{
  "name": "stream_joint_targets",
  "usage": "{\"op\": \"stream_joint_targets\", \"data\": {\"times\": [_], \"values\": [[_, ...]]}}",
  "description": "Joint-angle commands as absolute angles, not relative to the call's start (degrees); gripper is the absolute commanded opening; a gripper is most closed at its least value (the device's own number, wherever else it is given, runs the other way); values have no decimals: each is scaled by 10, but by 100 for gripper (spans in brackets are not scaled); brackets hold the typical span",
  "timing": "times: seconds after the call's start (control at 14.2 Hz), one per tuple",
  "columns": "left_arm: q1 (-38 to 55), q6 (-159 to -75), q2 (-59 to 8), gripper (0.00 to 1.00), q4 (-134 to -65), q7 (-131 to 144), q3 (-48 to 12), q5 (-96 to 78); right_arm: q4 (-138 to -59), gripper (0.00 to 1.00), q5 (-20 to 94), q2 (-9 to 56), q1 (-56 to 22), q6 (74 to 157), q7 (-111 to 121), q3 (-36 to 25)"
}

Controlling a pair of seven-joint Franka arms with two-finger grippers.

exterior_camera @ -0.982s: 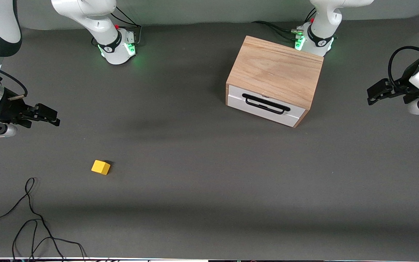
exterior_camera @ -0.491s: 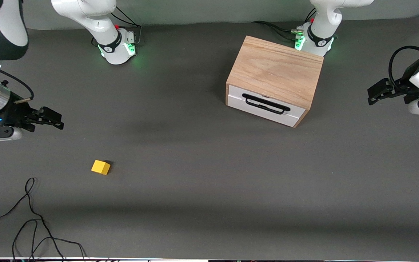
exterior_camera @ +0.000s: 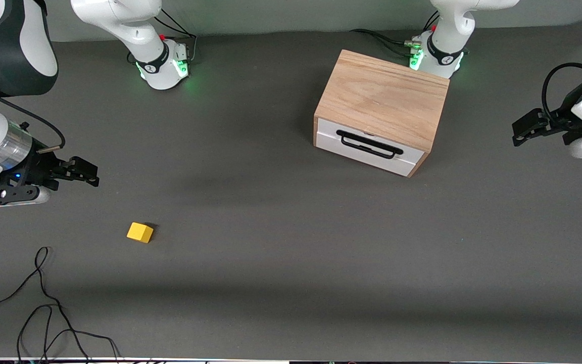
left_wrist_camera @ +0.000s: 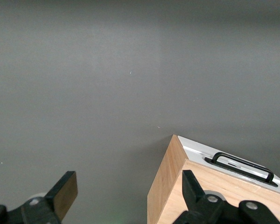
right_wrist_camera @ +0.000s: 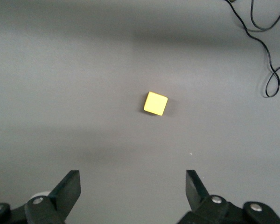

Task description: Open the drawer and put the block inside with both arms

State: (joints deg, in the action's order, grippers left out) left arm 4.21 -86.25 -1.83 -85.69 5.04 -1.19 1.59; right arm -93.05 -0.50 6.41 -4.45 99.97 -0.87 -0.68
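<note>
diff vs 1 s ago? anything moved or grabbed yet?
Only the right gripper moved clearly: it travelled over the bare table toward the block, jaws open, holding nothing. The left gripper barely shifted over the table at its own arm's end, open and empty. The block lies where it was, and the drawer is still shut, its handle untouched.

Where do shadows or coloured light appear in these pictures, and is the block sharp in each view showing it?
Front view: green light glows at both arm bases; soft, broad shadow bands cross the table; the block is sharp, with a small shadow beside it. Right wrist view: the block is sharp under even light, with a thin shadow. Left wrist view: the drawer is clear, without glare.
</note>
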Motion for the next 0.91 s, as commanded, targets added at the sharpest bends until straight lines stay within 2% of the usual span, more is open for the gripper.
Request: {"op": "stream_joint_targets", "data": {"times": [0.0, 0.21, 0.42, 0.84], "values": [[43, -863, -25, 100, -842, 39, -9, 16, -918, 100, -18, 75, -51, 983, -21, -9], [43, -866, -26, 100, -842, 39, -9, 16, -925, 100, -4, 98, -50, 975, -27, -9], [42, -866, -25, 100, -842, 39, -9, 16, -882, 100, -8, 102, -65, 1013, -26, -4], [43, -867, -26, 100, -841, 39, -9, 16, -873, 100, -7, 71, -63, 954, -19, -19]]}}
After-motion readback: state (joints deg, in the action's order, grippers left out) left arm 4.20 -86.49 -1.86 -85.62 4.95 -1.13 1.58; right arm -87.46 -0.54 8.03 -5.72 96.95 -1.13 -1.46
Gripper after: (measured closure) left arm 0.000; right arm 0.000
